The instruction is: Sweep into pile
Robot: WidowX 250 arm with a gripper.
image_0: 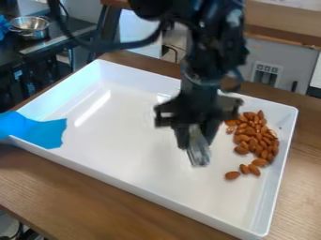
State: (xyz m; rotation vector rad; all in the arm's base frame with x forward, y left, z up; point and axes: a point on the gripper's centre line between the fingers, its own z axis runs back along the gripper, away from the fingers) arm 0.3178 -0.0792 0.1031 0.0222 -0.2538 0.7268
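Gripper [197, 141]: I hang over the white tray, right of its middle in the camera view, at the lower end of the black arm [213, 51], and point downward.
Jaws: mine are partly open, with nothing held between them.
Silvery part [201, 155]: the metal fingers of my own gripper, slightly tilted, its lower end towards the near side of the tray; whether it touches the tray floor I cannot tell.
Almonds [258, 138]: brown, gathered in a dense cluster inside the tray along its right-hand wall, near my jaws but apart from them.
Loose almonds [233, 175]: a few lie in a short, uneven row on the near side of the cluster, the leftmost well out from the wall.
White tray [144, 190]: rectangular, with raised walls, set at a slant on the wooden table [75, 197].
Blue material [37, 131]: draped over the tray's left corner, its free edge inside; cloth or plastic, I cannot tell.
Metal pot [30, 27]: on a dark counter [63, 28] at the upper left.
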